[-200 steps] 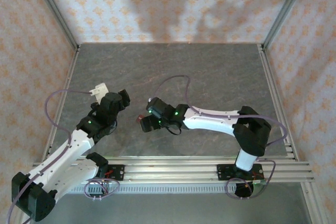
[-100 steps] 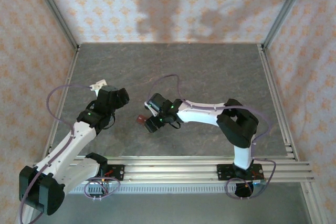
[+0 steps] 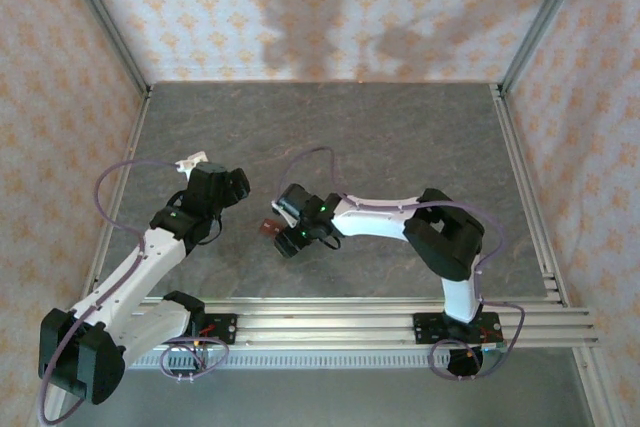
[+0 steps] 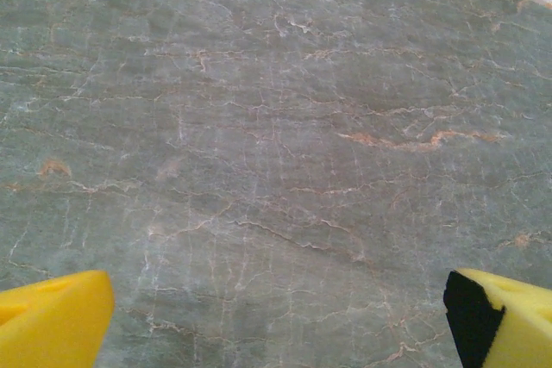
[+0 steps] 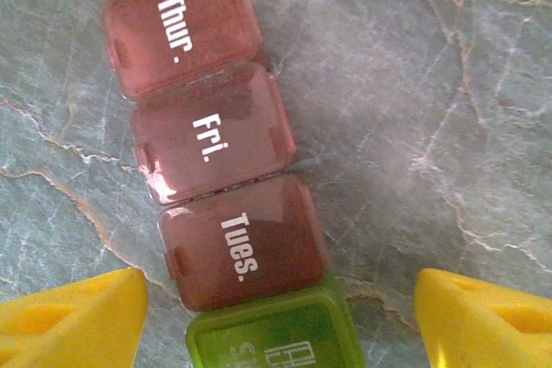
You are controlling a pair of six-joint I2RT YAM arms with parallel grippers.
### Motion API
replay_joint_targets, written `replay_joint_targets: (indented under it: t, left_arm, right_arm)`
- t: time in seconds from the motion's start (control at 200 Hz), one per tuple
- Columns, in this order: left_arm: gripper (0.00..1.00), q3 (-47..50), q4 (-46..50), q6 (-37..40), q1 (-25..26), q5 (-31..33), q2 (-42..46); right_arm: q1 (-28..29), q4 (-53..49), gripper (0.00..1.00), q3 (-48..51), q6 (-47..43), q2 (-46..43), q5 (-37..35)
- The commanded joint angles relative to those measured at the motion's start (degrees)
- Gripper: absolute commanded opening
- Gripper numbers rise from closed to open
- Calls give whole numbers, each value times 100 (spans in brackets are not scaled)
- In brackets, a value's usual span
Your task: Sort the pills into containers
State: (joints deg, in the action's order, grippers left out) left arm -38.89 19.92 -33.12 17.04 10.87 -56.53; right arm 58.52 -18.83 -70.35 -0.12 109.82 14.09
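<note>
**Right gripper** (image 5: pixel 276 329): the jaws are spread wide and hold nothing. One yellow fingertip (image 5: pixel 73 316) sits at each lower corner of the wrist view.

**Pill-organizer strip** (image 5: pixel 216 140): it lies flat on the grey veined table (image 5: pixel 448 84) between the two fingertips and touches neither.
- The green end compartment (image 5: pixel 276 338) is nearest the gripper.
- Three brownish-red compartments run away from it in a slightly slanted row, lettered "Tues.", "Fri." and "Thur." in that order.
- All the lids that can be seen are closed, and the contents cannot be made out.

From overhead, the strip (image 3: pixel 268 230) is a small reddish shape at the tip of the right gripper, left of the table's centre. The right arm (image 3: pixel 380 219) reaches leftward to it from its base at the near right.

**Left gripper** (image 4: pixel 276 325): the jaws are spread, with yellow fingertips (image 4: pixel 52 321) at the lower corners of its wrist view and bare tabletop between them. From overhead it is left of the strip and apart from it. A small white object (image 3: pixel 190 160) sits just beyond the left wrist, but it is too small to identify.
</note>
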Motion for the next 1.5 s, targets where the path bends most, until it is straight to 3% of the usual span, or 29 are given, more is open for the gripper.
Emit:
replay_joint_targets:
  t: [0.0,0.31,0.706,1.071,1.491]
  left_arm:
    - [100,88,-134,-45,-78,2,-33]
    - [100,145,-208,-93,-96,-83,-67]
    - [100,145,-252,-195,-110,-185,-92]
    - [100,213,-278,-446,-111,-435,-1]
    - [100,562,-887,-1222,-113,-1651,533]
  right_arm:
    - [62,81,79,-192,-72,119,-373]
    - [98,74,77,-349,-49,295,-563]
    - [155,94,66,-245,12,369,-588]
    - [163,246,43,54,98,61,-693]
    - [-126,446,41,546,315,-920,-734]
